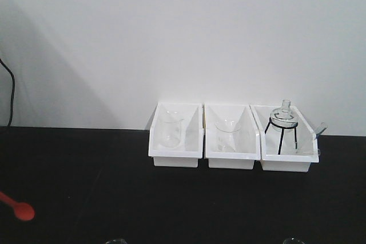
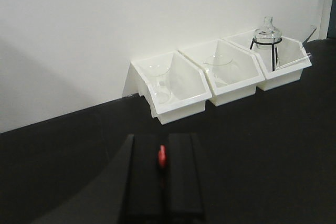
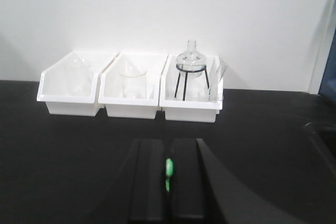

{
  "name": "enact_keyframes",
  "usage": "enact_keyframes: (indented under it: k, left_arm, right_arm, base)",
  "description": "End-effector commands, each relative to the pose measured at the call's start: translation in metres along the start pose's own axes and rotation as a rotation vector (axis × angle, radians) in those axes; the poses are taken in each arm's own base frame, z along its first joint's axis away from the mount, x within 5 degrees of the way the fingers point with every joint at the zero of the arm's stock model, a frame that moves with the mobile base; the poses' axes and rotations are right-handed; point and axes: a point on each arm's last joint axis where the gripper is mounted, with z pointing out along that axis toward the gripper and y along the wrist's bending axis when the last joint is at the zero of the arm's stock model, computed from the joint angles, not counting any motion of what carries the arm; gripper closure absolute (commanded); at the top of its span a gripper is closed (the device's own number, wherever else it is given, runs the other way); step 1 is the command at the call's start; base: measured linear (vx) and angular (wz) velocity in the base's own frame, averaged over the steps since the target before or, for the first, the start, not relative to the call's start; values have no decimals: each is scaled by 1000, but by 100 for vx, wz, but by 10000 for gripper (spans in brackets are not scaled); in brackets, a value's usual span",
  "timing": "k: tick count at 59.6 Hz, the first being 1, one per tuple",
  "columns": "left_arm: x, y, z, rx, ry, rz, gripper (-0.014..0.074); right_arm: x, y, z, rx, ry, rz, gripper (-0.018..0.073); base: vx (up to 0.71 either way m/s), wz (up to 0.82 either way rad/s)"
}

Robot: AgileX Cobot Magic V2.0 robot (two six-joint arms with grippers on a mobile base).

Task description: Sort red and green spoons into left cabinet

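My left gripper point(image 2: 164, 138) is shut on the red spoon point(image 2: 162, 156), of which a short red piece shows in the narrow slit between the black fingers. In the front view the red spoon's bowl point(image 1: 23, 212) hangs over the black table at the far lower left, while the gripper holding it is out of that frame. My right gripper point(image 3: 168, 142) is shut on the green spoon point(image 3: 168, 167), a green sliver pinched between its fingers. Both grippers are well short of the white bins. The left cabinet is out of view.
Three white bins stand side by side against the white wall: the left bin point(image 1: 176, 154) holds a glass beaker, the middle bin point(image 1: 231, 155) a glass beaker, the right bin point(image 1: 287, 159) a round flask point(image 1: 284, 115) on a black tripod. A black cable point(image 1: 11, 92) hangs at far left.
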Motion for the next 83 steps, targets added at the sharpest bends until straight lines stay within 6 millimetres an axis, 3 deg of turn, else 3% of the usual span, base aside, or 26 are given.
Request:
enact_keyframes:
  k: [1,8,17,83]
  left_arm:
    - [3,-2,-13,-31,-48,-36,597]
    - [22,-7,-22,-28,-44,-56,597]
    - [32,-10,-27,-24,-49,-73,597]
    - [33,-10,-27,-22,-46,-71,596]
  right_arm:
    - [-12,-1,-14,6,-87,-20,564]
    - [-10,-3,-26,14,-115,-44,564]
    - [-9,-4,-31,15,-137,-50,564]
    - [-7,-4,-31,17,-125,-49,564]
  base:
    - [0,0]
    - [0,0]
    - [0,0]
    - [0,0]
